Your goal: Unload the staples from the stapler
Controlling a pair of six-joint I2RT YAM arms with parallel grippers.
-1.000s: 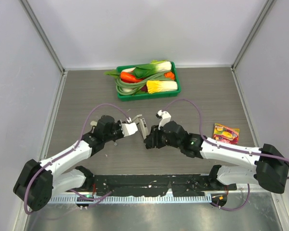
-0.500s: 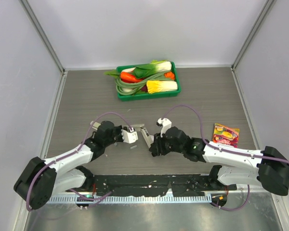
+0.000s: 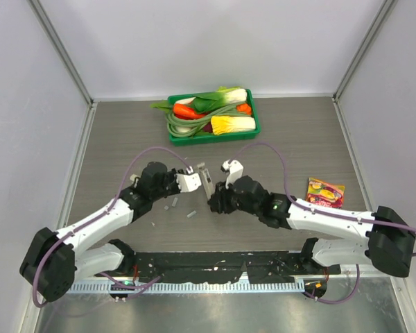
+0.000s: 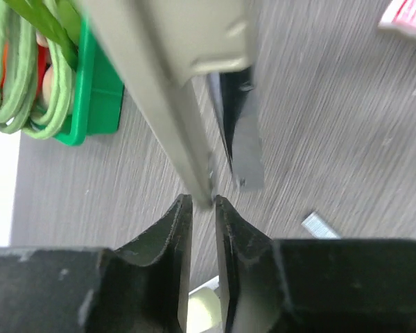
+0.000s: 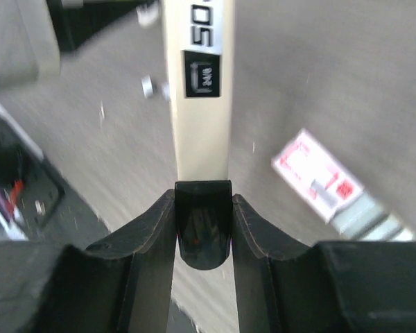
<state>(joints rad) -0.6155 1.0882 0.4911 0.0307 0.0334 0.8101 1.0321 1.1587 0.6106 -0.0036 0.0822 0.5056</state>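
Observation:
The stapler (image 3: 206,182) is held off the table in my right gripper, swung open. My left gripper (image 3: 192,182) is opening at the thin edge of its grey metal part (image 4: 194,166). My right gripper (image 3: 217,199) is shut on its black end (image 5: 203,222), and the pale body (image 5: 201,132) runs away from the jaws. Short grey strips of staples (image 3: 191,214) lie on the table below the stapler, one more nearer the left arm (image 3: 174,202). One strip shows in the left wrist view (image 4: 319,224).
A green tray (image 3: 253,129) of vegetables stands at the back centre. A yellow-red packet (image 3: 325,192) lies at the right. A small red-and-white flat box (image 5: 319,177) lies on the table near the stapler. Grey walls close in both sides.
Both grippers dipped toward the near edge with the stapler, then moved back up and away. Grey staple strips now lie on the table where none showed a second ago.

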